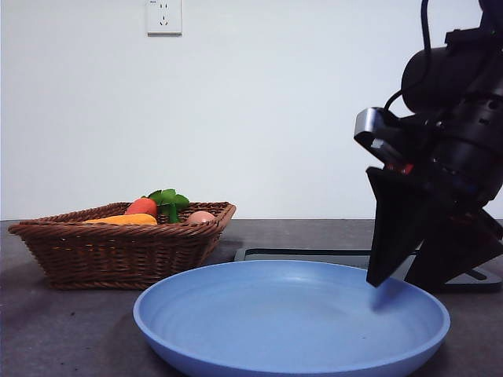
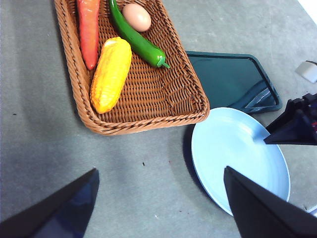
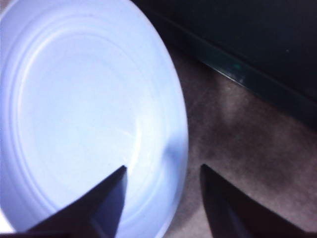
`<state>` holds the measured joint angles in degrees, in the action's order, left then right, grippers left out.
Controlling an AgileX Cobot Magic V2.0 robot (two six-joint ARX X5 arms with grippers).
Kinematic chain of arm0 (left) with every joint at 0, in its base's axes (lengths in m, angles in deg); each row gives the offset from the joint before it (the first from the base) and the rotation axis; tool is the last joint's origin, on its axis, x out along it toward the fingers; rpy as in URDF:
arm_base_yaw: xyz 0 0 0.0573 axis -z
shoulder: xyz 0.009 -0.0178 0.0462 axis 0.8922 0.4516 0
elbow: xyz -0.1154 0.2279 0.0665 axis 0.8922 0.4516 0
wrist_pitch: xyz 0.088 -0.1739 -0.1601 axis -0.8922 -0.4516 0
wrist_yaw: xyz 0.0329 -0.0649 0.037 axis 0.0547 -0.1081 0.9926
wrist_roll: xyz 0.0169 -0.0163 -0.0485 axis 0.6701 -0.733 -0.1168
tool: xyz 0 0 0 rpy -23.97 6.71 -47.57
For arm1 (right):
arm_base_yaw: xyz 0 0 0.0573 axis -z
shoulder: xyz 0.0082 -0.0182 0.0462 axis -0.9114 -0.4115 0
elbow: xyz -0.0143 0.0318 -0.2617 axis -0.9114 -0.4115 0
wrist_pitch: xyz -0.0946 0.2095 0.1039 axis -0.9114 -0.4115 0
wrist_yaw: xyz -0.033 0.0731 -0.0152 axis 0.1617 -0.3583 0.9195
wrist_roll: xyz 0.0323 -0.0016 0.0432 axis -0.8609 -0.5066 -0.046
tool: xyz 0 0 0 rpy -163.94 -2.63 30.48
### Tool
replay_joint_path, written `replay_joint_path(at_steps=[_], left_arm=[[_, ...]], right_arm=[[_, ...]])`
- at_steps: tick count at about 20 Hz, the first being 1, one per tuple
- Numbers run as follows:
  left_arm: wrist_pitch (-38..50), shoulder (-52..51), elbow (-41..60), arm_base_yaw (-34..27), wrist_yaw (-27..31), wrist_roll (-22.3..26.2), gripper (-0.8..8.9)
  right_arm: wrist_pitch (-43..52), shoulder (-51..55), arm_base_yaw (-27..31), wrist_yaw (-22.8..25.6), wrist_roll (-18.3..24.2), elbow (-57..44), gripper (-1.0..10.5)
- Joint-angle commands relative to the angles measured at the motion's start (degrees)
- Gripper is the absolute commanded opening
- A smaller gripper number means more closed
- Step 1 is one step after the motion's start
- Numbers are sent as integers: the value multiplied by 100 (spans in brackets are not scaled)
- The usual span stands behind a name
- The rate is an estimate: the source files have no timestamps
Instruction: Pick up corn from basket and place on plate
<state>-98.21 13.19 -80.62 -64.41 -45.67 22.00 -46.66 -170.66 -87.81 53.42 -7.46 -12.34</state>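
Note:
The yellow corn (image 2: 111,74) lies in the brown wicker basket (image 2: 143,126), between a carrot and a green pepper. From the front only a strip of the corn (image 1: 122,220) shows over the basket (image 1: 118,251) rim. The light-blue plate (image 1: 291,314) sits bare beside the basket. My right gripper (image 1: 397,284) hangs open low over the plate's right rim (image 3: 168,148), one jaw over the plate and one past its edge, holding nothing. My left gripper (image 2: 160,171) is open high above the table on the near side of the basket.
A carrot (image 2: 89,29), a green pepper (image 2: 138,39) and a pinkish egg (image 2: 136,16) share the basket. A flat black tray (image 2: 228,77) lies behind the plate.

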Motion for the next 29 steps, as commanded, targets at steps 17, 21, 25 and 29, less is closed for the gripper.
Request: replay_joint_path(at_steps=[17,21,25,29], left_arm=[[870,1644,-492,579,358,0,410],[1381,2710,-896,1110,874,44,410],[1912,3945,-1423,1635,1698,273,409],[2015,5226,-2120,2017,2505,610,409]], right_arm=[[-422,573,7,142,-208,380,2],[-809,1412,63,142,-210,533,2],[-1078,2199,175,142,-258,544,2],[-1211,2780,310,144,-350,544,2]])
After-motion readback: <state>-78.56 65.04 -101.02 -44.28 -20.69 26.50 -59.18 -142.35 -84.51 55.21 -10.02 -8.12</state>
